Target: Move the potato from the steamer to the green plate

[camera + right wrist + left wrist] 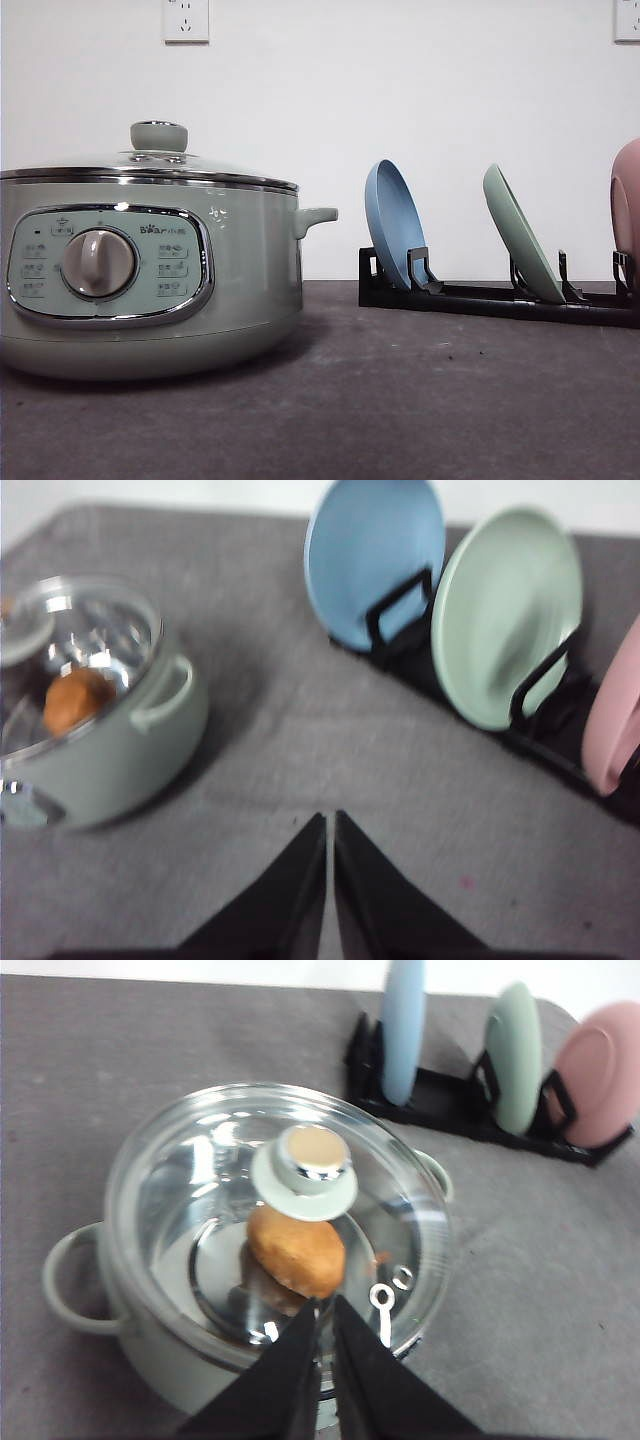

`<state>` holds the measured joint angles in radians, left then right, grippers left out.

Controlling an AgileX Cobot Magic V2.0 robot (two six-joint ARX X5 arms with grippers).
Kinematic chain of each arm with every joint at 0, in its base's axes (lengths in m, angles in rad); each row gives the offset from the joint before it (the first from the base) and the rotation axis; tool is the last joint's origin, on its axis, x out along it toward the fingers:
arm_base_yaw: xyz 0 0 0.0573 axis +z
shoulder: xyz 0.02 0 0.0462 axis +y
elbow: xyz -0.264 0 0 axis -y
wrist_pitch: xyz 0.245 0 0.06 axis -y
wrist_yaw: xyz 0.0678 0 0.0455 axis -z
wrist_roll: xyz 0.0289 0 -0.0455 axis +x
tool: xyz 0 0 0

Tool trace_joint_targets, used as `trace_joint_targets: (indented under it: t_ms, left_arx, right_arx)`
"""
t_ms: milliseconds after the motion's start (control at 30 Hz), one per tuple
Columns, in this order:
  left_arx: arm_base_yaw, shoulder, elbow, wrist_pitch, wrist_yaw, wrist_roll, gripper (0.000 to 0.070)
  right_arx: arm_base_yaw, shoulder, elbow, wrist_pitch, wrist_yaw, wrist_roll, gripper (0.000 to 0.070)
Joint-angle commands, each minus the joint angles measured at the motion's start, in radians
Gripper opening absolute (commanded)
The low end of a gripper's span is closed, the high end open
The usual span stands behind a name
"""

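Observation:
The grey-green steamer (150, 290) stands at the left of the table with its glass lid (150, 165) closed. Through the lid I see the orange-brown potato (297, 1250) lying inside on the metal rack, also visible as potato (75, 700). My left gripper (325, 1310) is held back in front of the steamer, shut and empty, well short of the lid knob (305, 1170). The green plate (522, 235) stands on edge in the black rack, between a blue and a pink plate. My right gripper (330, 825) is shut and empty above bare table, short of the green plate (505, 615).
A black dish rack (480, 295) at the back right holds a blue plate (393, 222) and a pink plate (627, 205). The steamer's side handle (315, 217) points toward the rack. Dark grey table lies between steamer and rack.

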<state>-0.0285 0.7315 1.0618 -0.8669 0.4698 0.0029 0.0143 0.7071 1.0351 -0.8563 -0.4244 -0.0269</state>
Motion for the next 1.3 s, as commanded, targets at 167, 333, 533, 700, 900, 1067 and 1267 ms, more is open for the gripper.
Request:
trace_joint_targets:
  t_ms: [167, 333, 533, 700, 900, 1067, 1267]
  left_arx:
    - [-0.024, 0.005, 0.026, 0.006, 0.003, 0.034, 0.0275]
    - [-0.024, 0.005, 0.026, 0.006, 0.003, 0.034, 0.0594]
    - [-0.024, 0.005, 0.026, 0.006, 0.003, 0.034, 0.0597]
    - [-0.024, 0.005, 0.026, 0.006, 0.003, 0.034, 0.0596]
    - [-0.024, 0.005, 0.026, 0.006, 0.003, 0.033, 0.0596]
    - [-0.024, 0.005, 0.026, 0.006, 0.003, 0.031, 0.0596]
    - [-0.024, 0.005, 0.026, 0.006, 0.003, 0.031, 0.0596]
  right_arx:
    - [0.016, 0.011, 0.021, -0.004, 0.024, -0.026, 0.0139]
    - [0.016, 0.01, 0.021, -0.004, 0.059, -0.006, 0.0589]
    - [0.016, 0.011, 0.021, -0.004, 0.059, -0.005, 0.0589]
    - [0.016, 0.011, 0.021, -0.004, 0.059, 0.001, 0.0589]
    - [0.016, 0.018, 0.021, 0.043, 0.059, 0.051, 0.0588]
    - [0.016, 0.091, 0.06, 0.118, 0.058, 0.155, 0.0588]
    - [0.016, 0.287, 0.215, 0.12, 0.058, 0.159, 0.0588]
